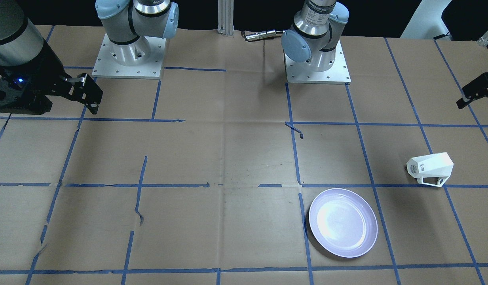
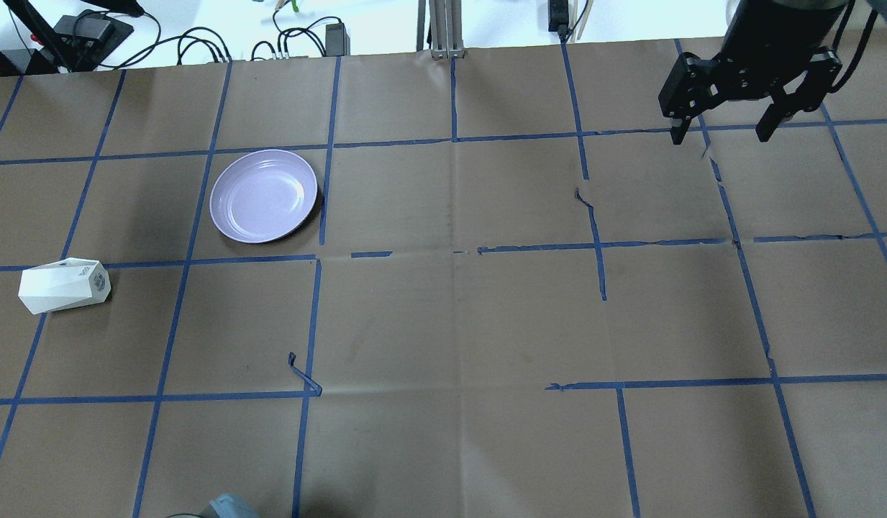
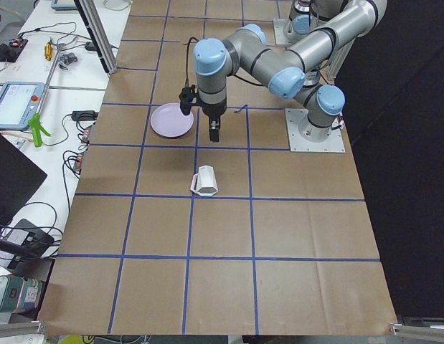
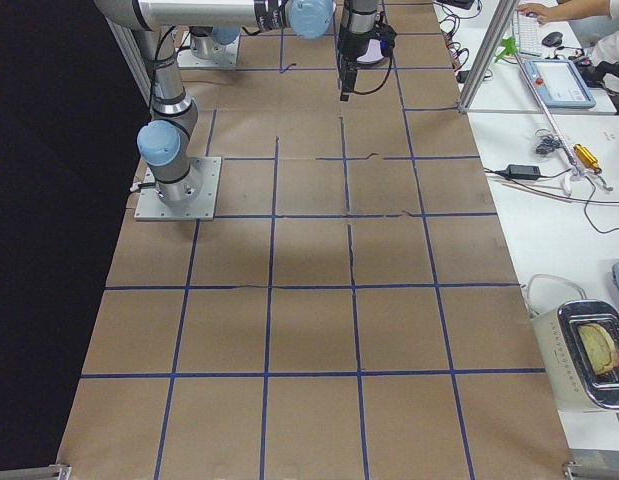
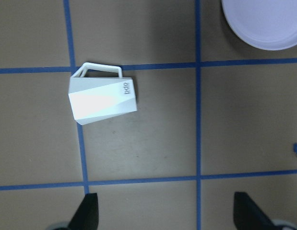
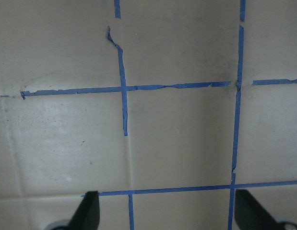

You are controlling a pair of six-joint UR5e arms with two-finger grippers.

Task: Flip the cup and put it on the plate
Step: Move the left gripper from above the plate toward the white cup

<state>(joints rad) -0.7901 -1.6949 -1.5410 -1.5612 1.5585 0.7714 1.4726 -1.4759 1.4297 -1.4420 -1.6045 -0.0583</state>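
Brown-papered bench: small white faceted cup lies sideways near glossy round lavender plate; left end effector, right end effector both gape empty.

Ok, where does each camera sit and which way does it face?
Front-facing: across the table, facing the robot; right tool view-left, left tool view-right.
Overhead: behind the robot, looking down; right tool shows.
Exterior left: table's left end; near left arm, cup.
Exterior right: right end; near right arm.
Left wrist: down on cup, plate edge; own fingertips.
Right wrist: down on taped paper; own fingertips.
Front-facing and overhead share cup, plate.
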